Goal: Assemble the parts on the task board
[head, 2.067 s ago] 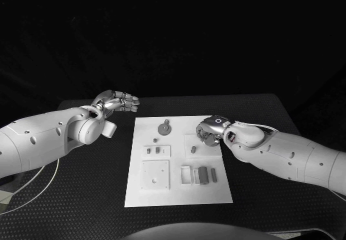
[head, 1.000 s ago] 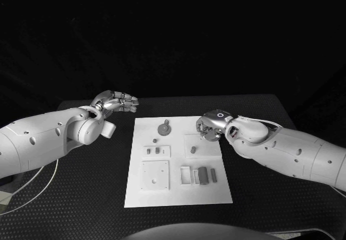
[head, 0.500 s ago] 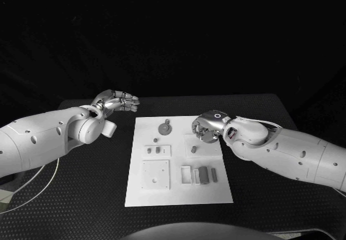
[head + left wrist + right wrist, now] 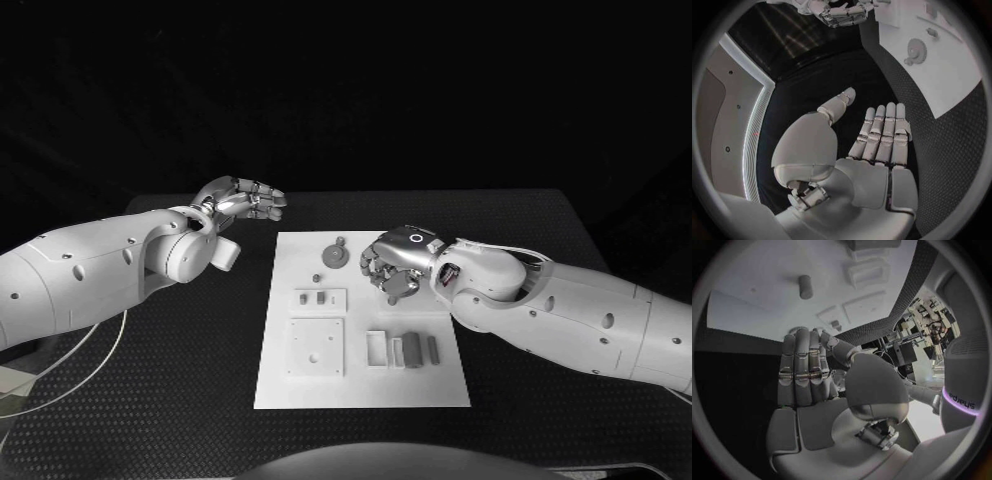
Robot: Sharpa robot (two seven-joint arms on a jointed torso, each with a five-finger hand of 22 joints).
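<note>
You see the task board (image 4: 361, 385), a white plate lying flat in the middle of the black table. On its far part lies a grey gear (image 4: 332, 257). Below it, two small grey parts (image 4: 313, 296) stand in a rectangular holder. In the near part, some grey bars (image 4: 413, 349) lie side by side, next to a square white plate (image 4: 315, 349).
</note>
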